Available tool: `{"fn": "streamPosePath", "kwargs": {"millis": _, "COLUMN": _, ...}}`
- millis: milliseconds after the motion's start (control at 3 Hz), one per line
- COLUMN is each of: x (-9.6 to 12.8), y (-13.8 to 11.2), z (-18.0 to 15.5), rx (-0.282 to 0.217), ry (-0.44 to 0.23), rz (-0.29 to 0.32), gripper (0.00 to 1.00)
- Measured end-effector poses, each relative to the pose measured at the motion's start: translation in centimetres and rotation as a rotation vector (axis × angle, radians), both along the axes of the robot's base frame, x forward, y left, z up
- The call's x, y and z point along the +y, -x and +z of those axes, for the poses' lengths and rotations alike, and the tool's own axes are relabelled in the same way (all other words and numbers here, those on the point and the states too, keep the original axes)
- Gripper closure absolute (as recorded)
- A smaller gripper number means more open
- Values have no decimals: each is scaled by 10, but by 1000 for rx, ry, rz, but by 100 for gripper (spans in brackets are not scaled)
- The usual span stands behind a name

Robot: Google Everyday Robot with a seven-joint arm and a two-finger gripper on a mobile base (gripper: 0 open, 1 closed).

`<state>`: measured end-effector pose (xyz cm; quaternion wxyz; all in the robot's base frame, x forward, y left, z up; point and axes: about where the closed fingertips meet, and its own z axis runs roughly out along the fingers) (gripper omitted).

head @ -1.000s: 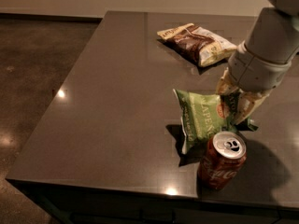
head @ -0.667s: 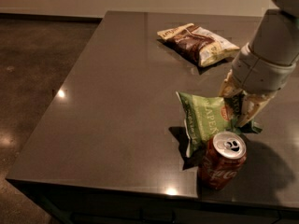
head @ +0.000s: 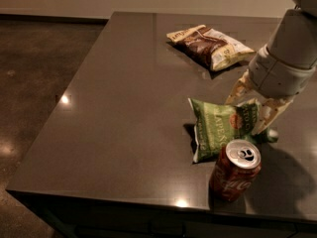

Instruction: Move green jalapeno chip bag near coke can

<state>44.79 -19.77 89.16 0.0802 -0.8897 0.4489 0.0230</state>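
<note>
The green jalapeno chip bag (head: 218,128) lies on the dark table (head: 124,108) near its front right. The coke can (head: 235,171) stands upright just in front of the bag's right half, touching or almost touching it. My gripper (head: 244,116) hangs from the white arm at the right, directly over the bag's right end. Its cream fingers (head: 237,89) are spread open, one on either side of that end. The bag rests on the table.
A brown-and-cream chip bag (head: 208,46) lies at the back of the table, behind the gripper. The table's front edge (head: 124,195) runs just in front of the can. The brown floor (head: 39,73) is at the left.
The fingers have spread much wider over the bag's right end and the arm has drawn slightly up and to the right. The bag has settled flatter; the can has not moved.
</note>
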Motion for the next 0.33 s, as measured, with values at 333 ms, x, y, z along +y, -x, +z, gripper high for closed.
{"fn": "streamPosePath", "kwargs": {"millis": 333, "x": 2, "y": -4, "z": 0, "rx": -16, "ry": -4, "rz": -2, "gripper": 0}}
